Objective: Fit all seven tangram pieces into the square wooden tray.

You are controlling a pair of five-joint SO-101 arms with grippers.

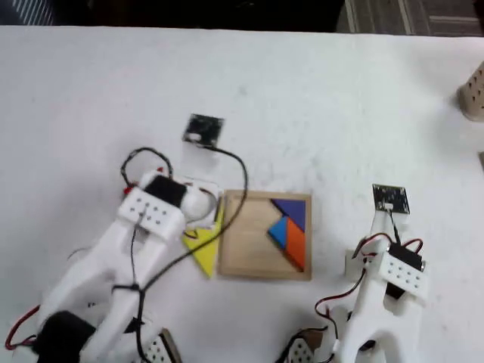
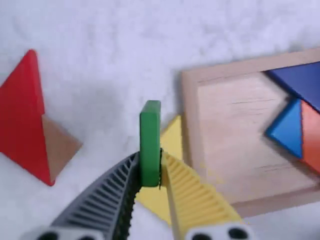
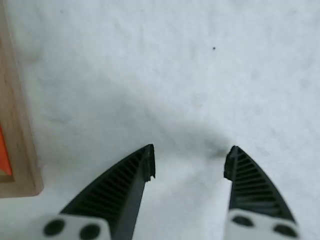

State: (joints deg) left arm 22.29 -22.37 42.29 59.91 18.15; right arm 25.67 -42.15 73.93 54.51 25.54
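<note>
My left gripper [image 2: 150, 167] is shut on a green piece [image 2: 150, 140], held on edge just outside the square wooden tray [image 2: 192, 135]. Under it a yellow triangle [image 2: 172, 142] lies against the tray's side. A red triangle [image 2: 25, 107] sits on the table farther off. In the tray [image 1: 242, 253] lie a dark blue piece [image 1: 293, 212], a light blue triangle [image 1: 277, 231] and an orange piece [image 1: 296, 243]. The left arm [image 1: 155, 212] hangs over the yellow triangle [image 1: 204, 253]. My right gripper [image 3: 189, 162] is open over bare table beside the tray's edge [image 3: 20, 150].
A tan object [image 1: 473, 94] stands at the table's right edge. The right arm [image 1: 389, 280] stays to the right of the tray. White table stretches beyond the tray at the back.
</note>
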